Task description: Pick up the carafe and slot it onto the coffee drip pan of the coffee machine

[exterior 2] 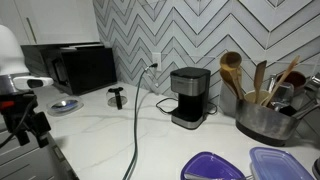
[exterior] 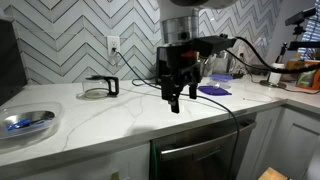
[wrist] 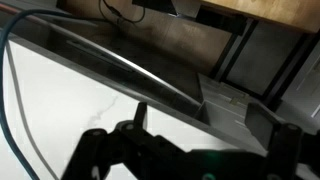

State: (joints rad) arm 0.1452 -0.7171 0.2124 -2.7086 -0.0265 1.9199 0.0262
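Well, the gripper [exterior: 183, 98] hangs wide and empty at the countertop's [exterior: 100, 122] front edge, so reaching the back-edge carafe [exterior: 97, 90] looks next.

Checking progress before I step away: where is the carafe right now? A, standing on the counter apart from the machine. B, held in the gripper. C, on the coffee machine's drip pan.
A: the carafe stands on the counter, apart from the coffee machine, whose drip pan is bare.
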